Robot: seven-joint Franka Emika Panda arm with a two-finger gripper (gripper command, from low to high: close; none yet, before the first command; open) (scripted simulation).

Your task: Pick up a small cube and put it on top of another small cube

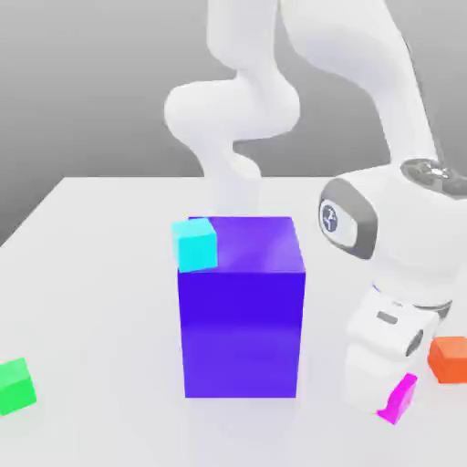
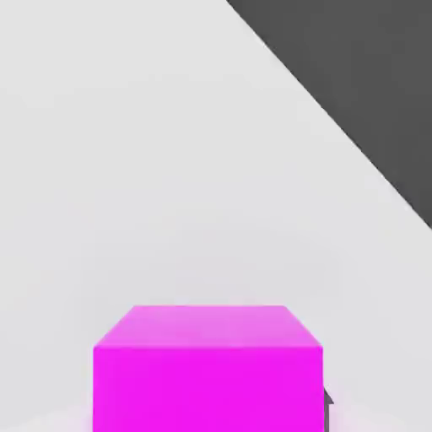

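At four o'clock in the exterior view, the white gripper (image 1: 390,401) points down, closed on the small magenta cube (image 1: 399,399). The white robot arm (image 1: 369,55) arches down from twelve o'clock; its round hand emblem is unreadable.

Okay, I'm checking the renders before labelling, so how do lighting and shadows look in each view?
Exterior view: bright, washed-out table, faint reflection below the big blue-purple block, no crisp shadows; hand view: evenly lit magenta cube, its top face paler.
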